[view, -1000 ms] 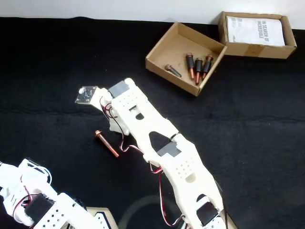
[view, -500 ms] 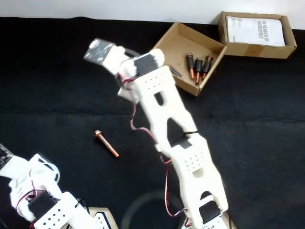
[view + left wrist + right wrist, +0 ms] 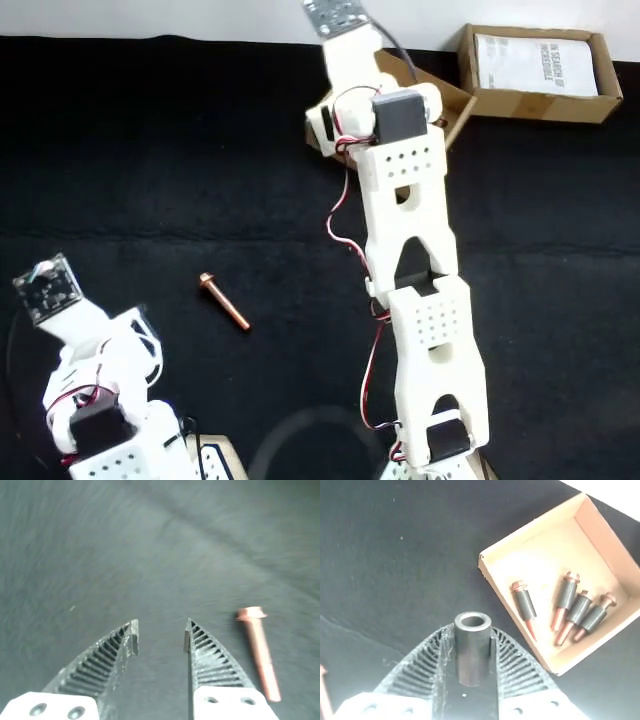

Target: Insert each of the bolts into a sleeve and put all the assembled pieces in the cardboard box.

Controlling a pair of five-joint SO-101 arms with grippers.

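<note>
1. The right gripper (image 3: 472,632) is clenched on a dark sleeve (image 3: 471,655), out toward 12 o'clock over the black bench (image 3: 150,150).
2. The cardboard box (image 3: 540,555) sits at about 1 o'clock, with four assembled pieces (image 3: 525,605) lying inside.
3. The left gripper (image 3: 161,632) hangs released, jaws apart, close above the bench and just beside a loose copper bolt (image 3: 257,652), which lies flat at roughly 8 o'clock.

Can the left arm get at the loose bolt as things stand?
Probably yes: the left gripper is open and empty, and the bolt lies bare on the black mat just beside it, nothing between.
</note>
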